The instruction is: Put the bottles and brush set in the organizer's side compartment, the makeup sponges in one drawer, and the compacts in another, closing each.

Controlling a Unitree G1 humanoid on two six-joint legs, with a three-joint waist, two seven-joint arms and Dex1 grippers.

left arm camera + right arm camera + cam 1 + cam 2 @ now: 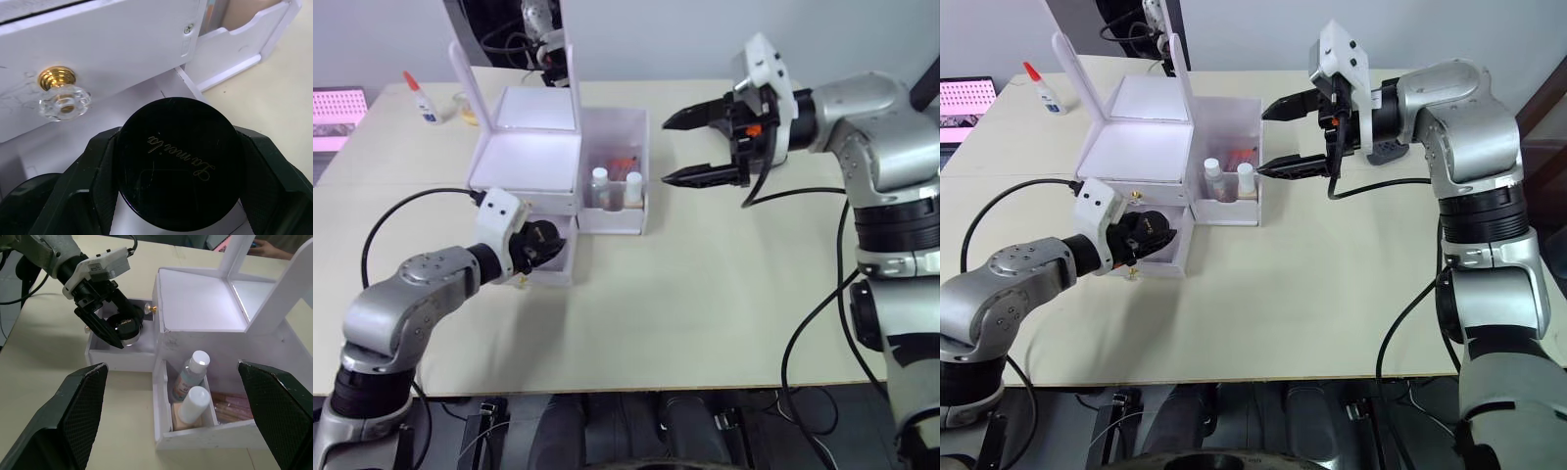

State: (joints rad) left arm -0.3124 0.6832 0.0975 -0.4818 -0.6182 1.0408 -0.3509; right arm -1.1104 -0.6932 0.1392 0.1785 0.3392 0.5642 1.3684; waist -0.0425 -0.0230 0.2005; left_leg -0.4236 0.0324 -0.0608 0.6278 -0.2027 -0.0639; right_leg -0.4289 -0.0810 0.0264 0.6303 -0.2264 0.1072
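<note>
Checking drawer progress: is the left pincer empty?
No, the left pincer grips a black compact over the open lower drawer.

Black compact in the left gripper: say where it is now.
The black compact is clamped in the left gripper, over the open lower drawer, left of the side compartment.

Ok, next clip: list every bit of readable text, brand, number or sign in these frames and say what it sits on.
"La meila", as best it reads, in gold cursive: on the black lid of the compact held in the left gripper over the open lower drawer.
Gold marks on that same lid in the right wrist view: too small to read.
Glue bottle at the table's far left: no legible label.
Bottles in the side compartment: no readable print.
</note>
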